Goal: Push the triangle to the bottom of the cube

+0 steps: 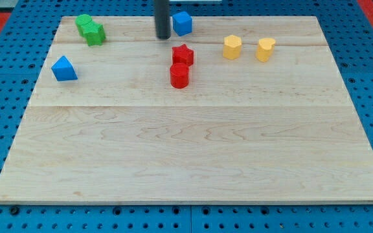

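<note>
Wooden board (193, 155) on a blue perforated base, contents listed from the view's left to the view's right. Blue triangle (63, 68), one, near the left edge: the block to be moved. Green blocks, two, touching near the top-left corner: a rounded one (83, 24) and a star-like one (95, 33). My tip (163, 36), the lower end of a dark rod, rests near the board's top edge, just left of the blue cube (182, 22) and well apart from the triangle; the rod carries no claw, so there is nothing to spread or press together. Red blocks, two, touching just below the cube: a star (182, 54) above a cylinder (179, 76). Yellow blocks, two, slightly apart at the right: a hexagonal one (232, 46) and a rounded one (265, 49). Step in hand, as judged: approach, triangle untouched. The next move calls for bringing the tip round to the triangle's left side and pushing rightward; the red pair occupies the ground beneath the cube and may obstruct.
</note>
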